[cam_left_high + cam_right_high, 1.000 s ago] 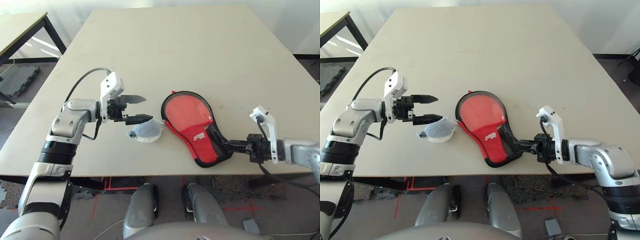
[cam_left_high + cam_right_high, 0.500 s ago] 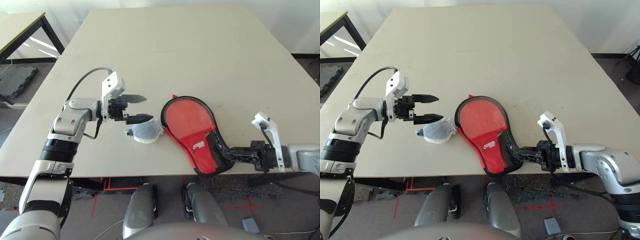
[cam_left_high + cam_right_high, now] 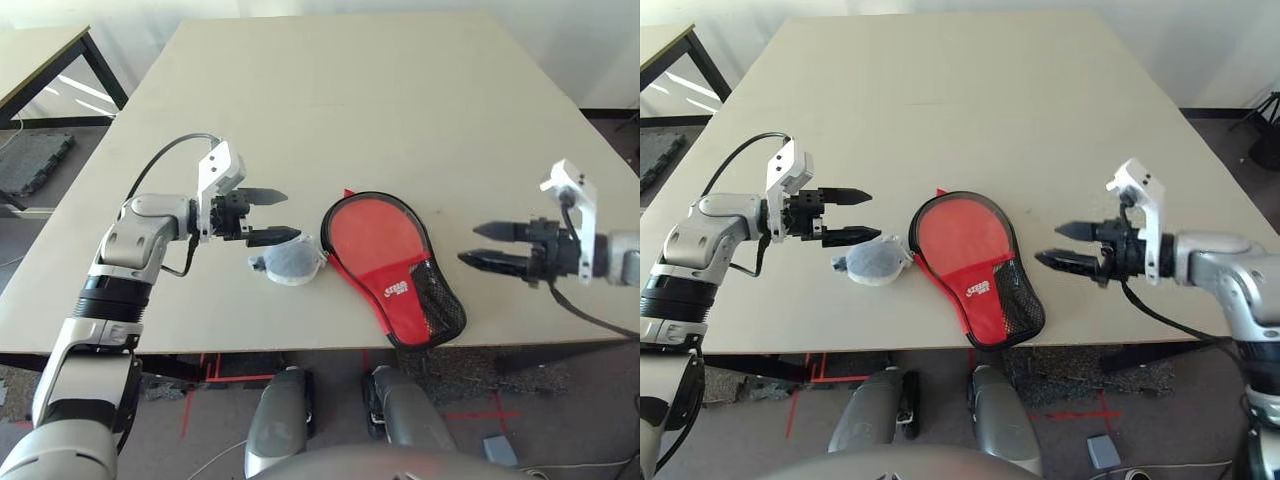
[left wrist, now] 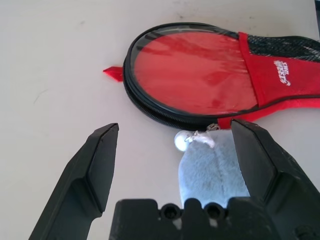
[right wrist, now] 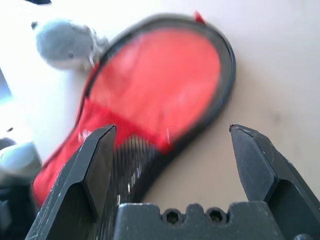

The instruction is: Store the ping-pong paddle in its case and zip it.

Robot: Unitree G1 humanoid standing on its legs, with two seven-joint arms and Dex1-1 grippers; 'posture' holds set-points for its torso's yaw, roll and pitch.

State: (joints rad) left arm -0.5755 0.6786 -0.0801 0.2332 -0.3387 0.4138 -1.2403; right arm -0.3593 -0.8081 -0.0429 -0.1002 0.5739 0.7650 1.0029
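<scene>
On table (image 3: 400,90): one case (image 3: 392,262), one grey wad (image 3: 287,263); left gripper (image 3: 272,215), right gripper (image 3: 492,245) both agape, empty

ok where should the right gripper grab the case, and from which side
Probably the narrow mesh-pocket end of the case, from the robot's right. That end tapers, reaches the table's near edge and lies closest to the open right gripper.

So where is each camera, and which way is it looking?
Left eye and right eye views: on the head, looking down at the table over both arms, with the left fingers and right fingers open.
Left wrist view: on the left wrist, along its fingers at the case and a grey wad.
Right wrist view: on the right wrist, along its fingers at the case.
All views share the case.
</scene>
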